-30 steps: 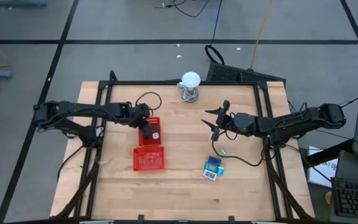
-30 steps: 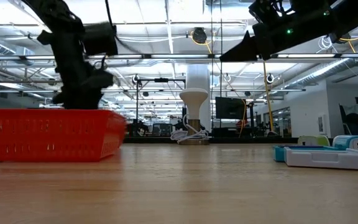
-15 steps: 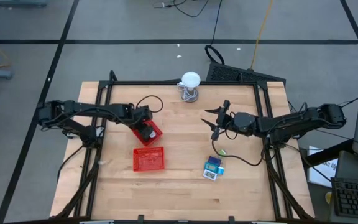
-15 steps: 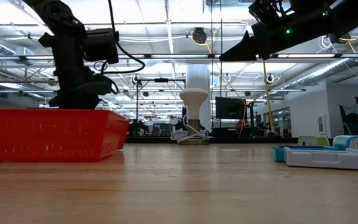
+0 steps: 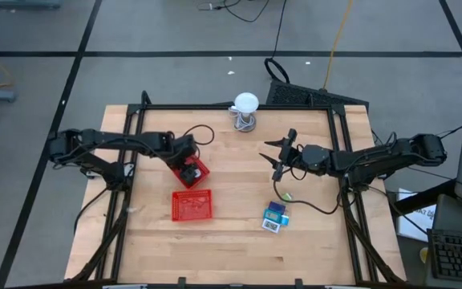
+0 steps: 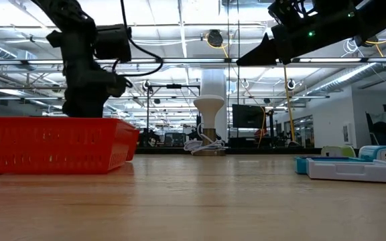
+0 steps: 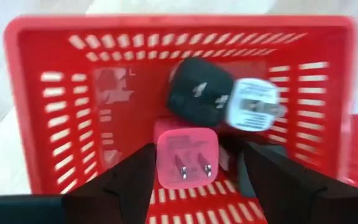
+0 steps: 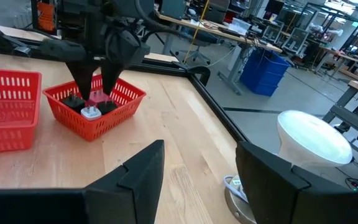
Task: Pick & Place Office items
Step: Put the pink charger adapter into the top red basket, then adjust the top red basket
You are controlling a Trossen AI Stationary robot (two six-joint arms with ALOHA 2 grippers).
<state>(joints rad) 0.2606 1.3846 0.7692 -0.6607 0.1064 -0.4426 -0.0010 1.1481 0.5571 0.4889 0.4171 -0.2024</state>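
My left gripper (image 5: 187, 170) hangs open over the far red tray (image 5: 202, 165), fingers pointing down into it. In the left wrist view a pink plug (image 7: 187, 158) lies on the tray floor between the open fingers, with a gap at one side. A black plug (image 7: 197, 96) and a white plug (image 7: 252, 104) lie beyond it. My right gripper (image 5: 273, 159) hovers open above the table's right half, holding nothing. A teal-blue packet (image 5: 274, 217) and a small green piece (image 5: 284, 196) lie flat on the wood near it.
A second red tray (image 5: 192, 205) sits just nearer than the first. The white lamp on its round base (image 5: 245, 103) is at the far edge. A black frame rims the table. Bare wood spreads between the trays and the packet.
The far red tray has turned about on the table and now sits askew instead of square to the edges. My left gripper has stayed over it and shifted slightly sideways. The right arm has kept still.
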